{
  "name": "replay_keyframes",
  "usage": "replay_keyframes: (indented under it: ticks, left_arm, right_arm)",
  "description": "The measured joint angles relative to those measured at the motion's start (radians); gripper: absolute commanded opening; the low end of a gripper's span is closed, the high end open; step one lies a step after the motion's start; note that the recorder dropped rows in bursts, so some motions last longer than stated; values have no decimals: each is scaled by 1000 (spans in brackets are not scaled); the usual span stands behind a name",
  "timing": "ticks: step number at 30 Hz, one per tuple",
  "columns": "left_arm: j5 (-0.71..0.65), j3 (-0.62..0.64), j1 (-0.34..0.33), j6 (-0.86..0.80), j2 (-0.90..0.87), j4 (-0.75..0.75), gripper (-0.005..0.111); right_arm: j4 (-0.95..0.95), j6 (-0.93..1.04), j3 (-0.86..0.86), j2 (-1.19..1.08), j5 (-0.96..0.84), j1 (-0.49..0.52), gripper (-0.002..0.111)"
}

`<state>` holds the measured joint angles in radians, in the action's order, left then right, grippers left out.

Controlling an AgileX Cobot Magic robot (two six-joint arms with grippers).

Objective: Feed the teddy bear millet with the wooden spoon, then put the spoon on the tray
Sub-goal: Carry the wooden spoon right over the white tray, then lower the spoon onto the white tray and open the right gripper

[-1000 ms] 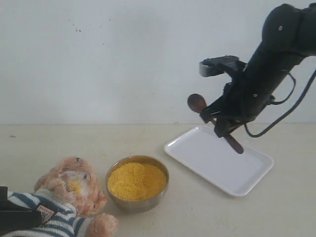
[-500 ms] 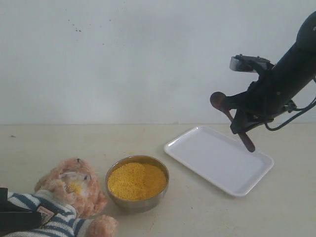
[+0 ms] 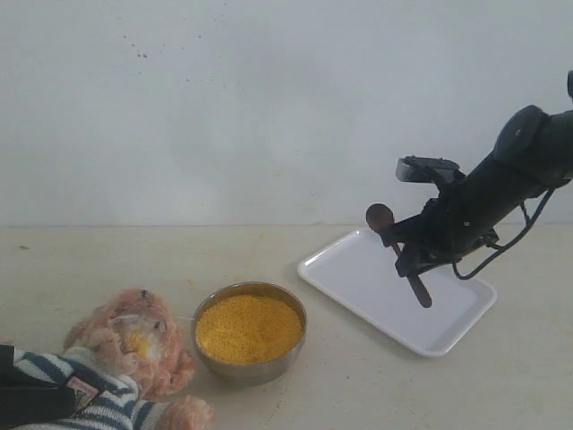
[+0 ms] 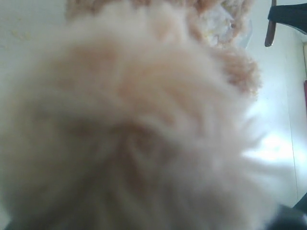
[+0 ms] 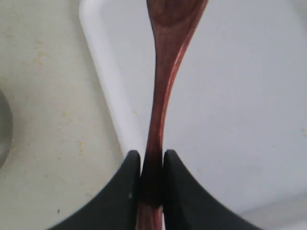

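Note:
The teddy bear [image 3: 134, 333] lies at the front left, with yellow grains on its muzzle. Its fur [image 4: 134, 124] fills the left wrist view and hides the jaws. My left gripper [image 3: 36, 400] shows only as a dark shape against the striped shirt. The steel bowl [image 3: 248, 372] of millet [image 3: 248, 327] stands beside the bear. My right gripper [image 3: 410, 255] [image 5: 152, 160] is shut on the wooden spoon [image 3: 394, 244] [image 5: 165, 72] by its handle. It holds the spoon tilted above the white tray [image 3: 376, 291] [image 5: 240, 96], spoon bowl up and handle end low, just above the tray.
A plain white wall stands behind the beige table [image 3: 134, 260]. The steel bowl's rim [image 5: 2, 129] shows at the edge of the right wrist view. A few yellow grains [image 5: 38, 52] lie scattered on the table beside the tray.
The right gripper with the spoon swung to the right, then dropped lower and came back left over the tray. The bear and the bowl have stayed in place.

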<state>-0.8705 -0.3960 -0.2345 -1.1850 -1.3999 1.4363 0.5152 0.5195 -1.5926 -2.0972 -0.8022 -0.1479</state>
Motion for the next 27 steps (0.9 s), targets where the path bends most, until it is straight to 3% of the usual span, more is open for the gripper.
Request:
replay_keyframes:
  ticks: [13,27]
  left_arm:
    - [0,0,0,-12,0,18,4]
    - [0,0,0,-12,0,19,4]
  right_arm:
    - [17,18,0,-147,95,0,0]
    - [19,18,0,-150,133,0,0]
